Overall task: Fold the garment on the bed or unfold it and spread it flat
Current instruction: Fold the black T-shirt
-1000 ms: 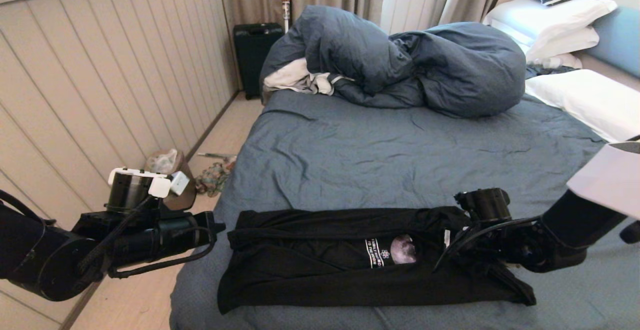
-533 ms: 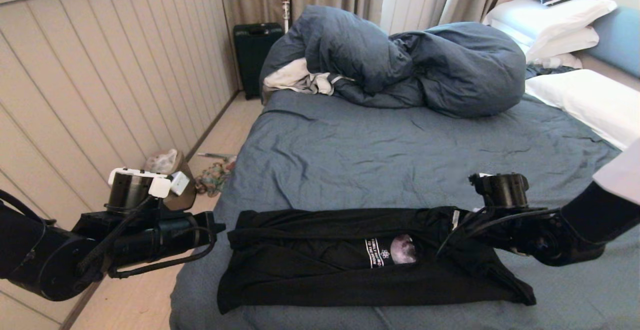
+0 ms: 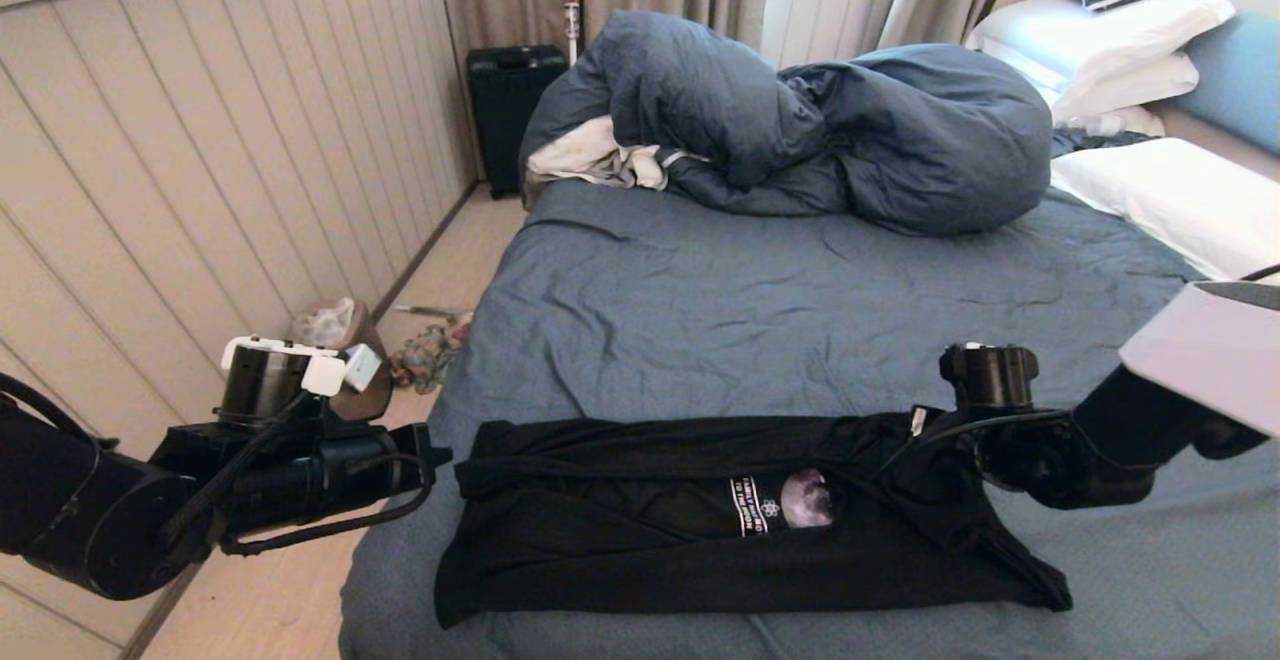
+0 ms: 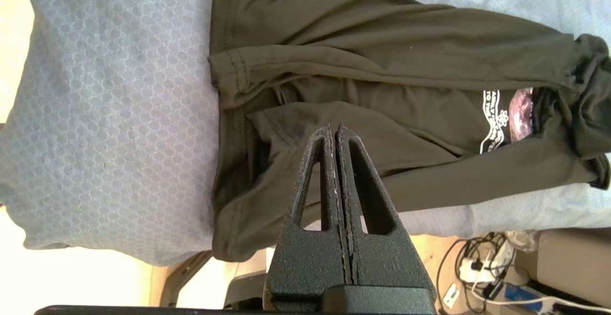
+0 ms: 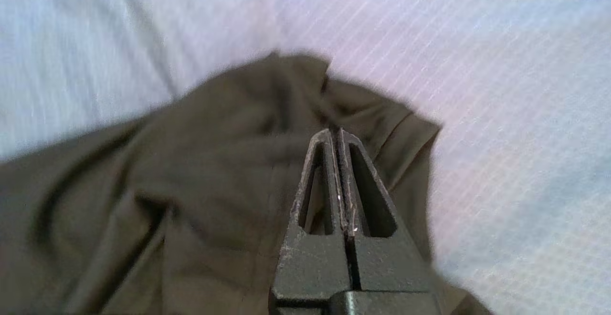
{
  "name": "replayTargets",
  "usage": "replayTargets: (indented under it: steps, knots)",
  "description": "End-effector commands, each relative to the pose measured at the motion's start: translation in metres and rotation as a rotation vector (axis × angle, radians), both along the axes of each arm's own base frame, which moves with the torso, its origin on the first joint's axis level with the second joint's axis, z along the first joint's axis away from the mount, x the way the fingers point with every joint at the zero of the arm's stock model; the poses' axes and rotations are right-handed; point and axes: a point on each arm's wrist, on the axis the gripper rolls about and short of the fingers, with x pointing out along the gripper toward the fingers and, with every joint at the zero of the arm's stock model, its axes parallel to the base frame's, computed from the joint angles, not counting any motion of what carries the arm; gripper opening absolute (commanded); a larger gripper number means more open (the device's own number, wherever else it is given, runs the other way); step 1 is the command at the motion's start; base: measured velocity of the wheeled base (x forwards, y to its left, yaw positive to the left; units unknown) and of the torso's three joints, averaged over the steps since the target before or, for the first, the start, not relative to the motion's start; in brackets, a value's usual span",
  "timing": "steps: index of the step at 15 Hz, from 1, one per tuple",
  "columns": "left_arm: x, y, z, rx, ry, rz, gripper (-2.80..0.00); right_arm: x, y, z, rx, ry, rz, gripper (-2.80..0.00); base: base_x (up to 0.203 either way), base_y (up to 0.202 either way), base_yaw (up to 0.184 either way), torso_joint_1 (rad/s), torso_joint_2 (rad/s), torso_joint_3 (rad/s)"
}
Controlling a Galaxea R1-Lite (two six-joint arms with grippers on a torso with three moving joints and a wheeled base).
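The garment [image 3: 640, 530], a black T-shirt, lies as a long narrow band along the near edge of the bed [image 3: 750, 320], with its moon print [image 3: 805, 500] showing. My right gripper [image 3: 912, 445] is at the band's right end, shut on a fold of the fabric beside the white neck tag [image 3: 915, 423]. The right wrist view shows that gripper [image 5: 335, 132] with black cloth [image 5: 191, 186] drawn up to its tips. My left gripper [image 3: 443, 455] hovers at the band's left end, shut and empty. In the left wrist view it [image 4: 334, 128] is above the hem end [image 4: 248, 195].
A bulky slate-blue duvet [image 3: 800, 120] and a white-grey cloth [image 3: 590, 155] are heaped at the far side. White pillows [image 3: 1170, 200] lie at the right. A dark suitcase [image 3: 510, 100] and a bin [image 3: 335, 335] stand on the floor at the left. Cables [image 4: 482, 267] lie below the bed's edge.
My right gripper has moved toward the far side of the bed and a little to the right. The neck-tag end of the garment has come with it. The left arm has stayed still.
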Motion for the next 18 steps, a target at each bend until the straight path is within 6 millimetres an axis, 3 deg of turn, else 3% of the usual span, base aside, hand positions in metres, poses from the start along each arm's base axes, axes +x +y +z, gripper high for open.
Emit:
replayTargets:
  steps: [1,7,13,15,18]
  knots:
    - [0.0,0.0,0.0,-0.004,-0.003,0.001,-2.8,-0.002,0.006,-0.01,-0.004,0.036,0.016,-2.8,0.0,0.0,0.0,0.0,0.0,0.0]
    - [0.0,0.0,0.0,-0.007,-0.012,0.001,-2.8,-0.038,0.038,-0.023,0.004,0.153,0.182,-2.8,0.0,0.0,0.0,0.0,0.0,0.0]
    - [0.0,0.0,0.0,-0.006,-0.01,0.001,-2.8,-0.086,0.068,-0.012,0.006,0.199,0.324,-2.8,0.0,0.0,0.0,0.0,0.0,0.0]
    - [0.0,0.0,0.0,-0.007,-0.012,0.001,-2.8,-0.097,0.071,-0.005,0.003,0.195,0.348,-2.8,0.0,0.0,0.0,0.0,0.0,0.0]
    - [0.001,0.0,0.0,-0.006,-0.012,0.002,-2.8,-0.086,0.055,0.012,0.014,0.124,0.291,-2.8,0.0,0.0,0.0,0.0,0.0,0.0]
